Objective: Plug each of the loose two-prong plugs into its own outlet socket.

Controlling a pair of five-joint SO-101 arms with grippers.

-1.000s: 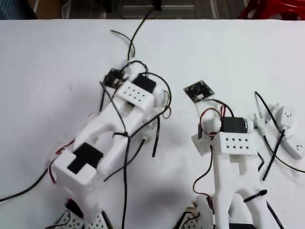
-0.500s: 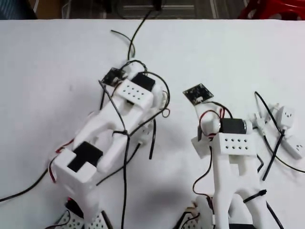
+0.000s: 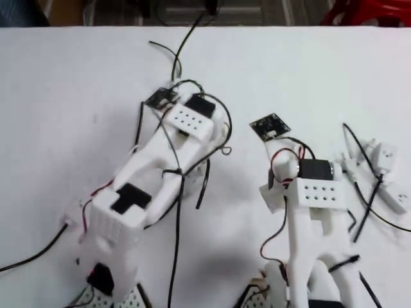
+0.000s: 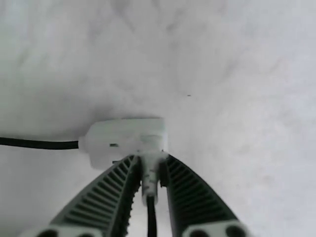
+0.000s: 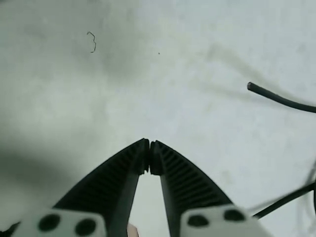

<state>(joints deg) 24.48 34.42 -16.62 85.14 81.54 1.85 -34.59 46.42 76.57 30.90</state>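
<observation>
Two pincers clenched: left pincer [image 4: 150, 159] grips the plug [image 4: 149, 178] against the socket [image 4: 126, 138] at its tips; right pincer [image 5: 149, 148] holds nothing

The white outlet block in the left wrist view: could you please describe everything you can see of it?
The white outlet block looks like smooth plastic with rounded corners and rests on the white table. A black cord leaves one end. A small dark slot-like mark shows on its near face. The white plug, clamped in the left gripper, meets its near edge; whether the prongs are fully seated is hidden.
</observation>
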